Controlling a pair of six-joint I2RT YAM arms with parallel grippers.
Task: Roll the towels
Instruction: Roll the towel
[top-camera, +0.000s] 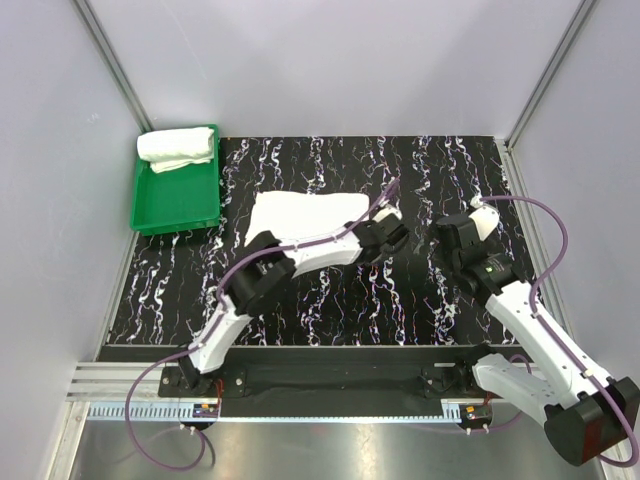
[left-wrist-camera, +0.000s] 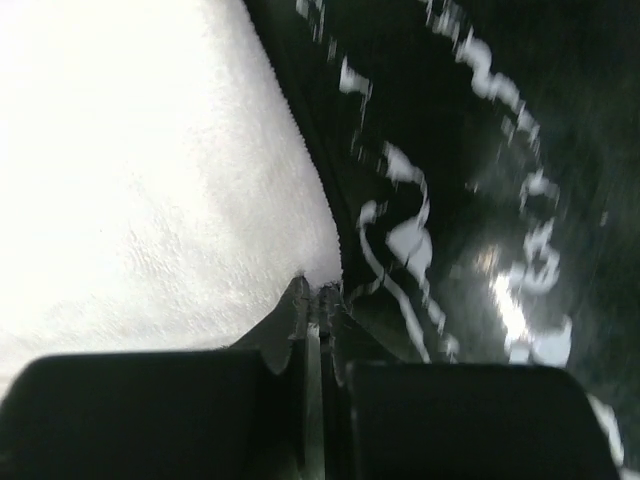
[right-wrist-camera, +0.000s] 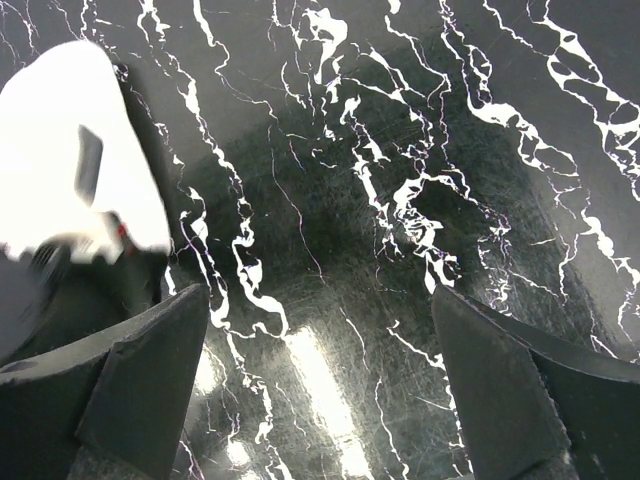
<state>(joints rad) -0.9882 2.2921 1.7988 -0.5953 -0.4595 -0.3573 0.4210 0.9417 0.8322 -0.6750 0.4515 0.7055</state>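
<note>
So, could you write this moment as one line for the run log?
left gripper: shut on corner of flat towel | right gripper: open, empty, over table | rolled towel: in green tray

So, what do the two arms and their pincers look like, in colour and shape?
Both are alike: the left arm and right arm have white links with black joints. A thin purple cable runs in loops along each. The left pincer and right pincer are black, each with two flat, wedge-shaped fingers. I see no markings.
</note>
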